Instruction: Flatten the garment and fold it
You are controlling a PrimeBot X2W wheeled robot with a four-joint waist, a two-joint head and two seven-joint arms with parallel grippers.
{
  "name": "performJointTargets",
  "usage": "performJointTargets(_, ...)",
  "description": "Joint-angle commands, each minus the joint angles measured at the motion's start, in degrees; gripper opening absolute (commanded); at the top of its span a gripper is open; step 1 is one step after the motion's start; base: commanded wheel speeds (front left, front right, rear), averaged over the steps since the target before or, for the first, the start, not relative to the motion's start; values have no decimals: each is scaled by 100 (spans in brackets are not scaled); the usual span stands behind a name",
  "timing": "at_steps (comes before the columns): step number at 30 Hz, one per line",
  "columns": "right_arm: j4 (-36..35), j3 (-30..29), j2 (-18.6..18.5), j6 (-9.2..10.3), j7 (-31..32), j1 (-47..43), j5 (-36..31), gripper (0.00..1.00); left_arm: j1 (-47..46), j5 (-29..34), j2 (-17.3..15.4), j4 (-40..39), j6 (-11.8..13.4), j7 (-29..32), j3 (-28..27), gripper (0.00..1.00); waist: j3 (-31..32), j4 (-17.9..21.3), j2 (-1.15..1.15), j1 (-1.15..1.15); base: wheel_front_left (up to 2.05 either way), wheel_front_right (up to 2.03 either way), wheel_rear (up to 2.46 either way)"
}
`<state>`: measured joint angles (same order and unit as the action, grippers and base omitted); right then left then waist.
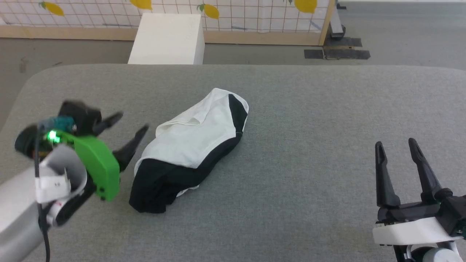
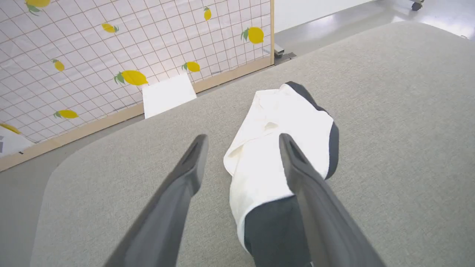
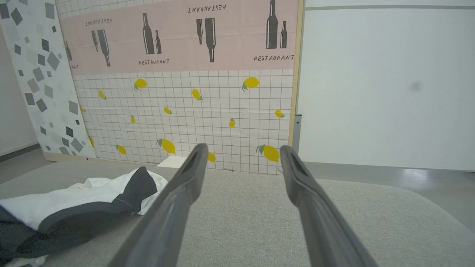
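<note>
Shows the garment [image 1: 193, 142] bunched in a long heap at the middle of the grey bench [image 1: 309, 109], running from 1 o'clock to 7 o'clock in the head view. Puts white cloth uppermost, with a black band along the 4 o'clock edge and a black mass at the 7 o'clock end. Not flattened, not folded.

Places the left gripper [image 1: 131, 123] at 9 o'clock of the heap, just beside it, jaws spread wide and empty, tips aimed toward 2 o'clock. Cannot tell from the head view whether the nearer tip brushes the white edge. From the left wrist view, frames the garment [image 2: 259, 167] between and behind the parted jaws of the left gripper [image 2: 242, 138].

Sets the right gripper [image 1: 395, 142] at 4 o'clock, well apart from the cloth, jaws likewise spread and holding nothing, pointing to 12 o'clock. In the right wrist view, leaves the garment [image 3: 74, 200] low at 8 o'clock of the right gripper [image 3: 243, 147].

Beyond the bench at 12 o'clock: a white box [image 1: 167, 38] on the floor before a lemon-print partition [image 1: 255, 14].
</note>
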<state>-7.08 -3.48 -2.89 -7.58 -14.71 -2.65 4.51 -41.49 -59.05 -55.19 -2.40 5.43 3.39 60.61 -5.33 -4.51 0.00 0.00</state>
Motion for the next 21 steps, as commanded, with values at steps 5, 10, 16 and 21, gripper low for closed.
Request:
performJointTargets(5,14,75,2,9,-29,-34,58,100,-649,314,260,-195,-61,319,0,100,-24,37,0,0,0,0,0)
performJointTargets(10,26,94,2,9,-29,47,87,100,-1167,326,801,187,-504,1007,278,100,-120,180,0,0,0,0,0)
performJointTargets(16,16,111,2,9,-29,151,111,100,-1559,211,1390,962,-971,2045,782,100,-322,402,0,0,0,0,0)
performJointTargets(21,13,128,2,9,-29,308,144,100,-1702,402,1799,1768,-1179,2611,1092,100,-582,607,0,0,0,0,0)
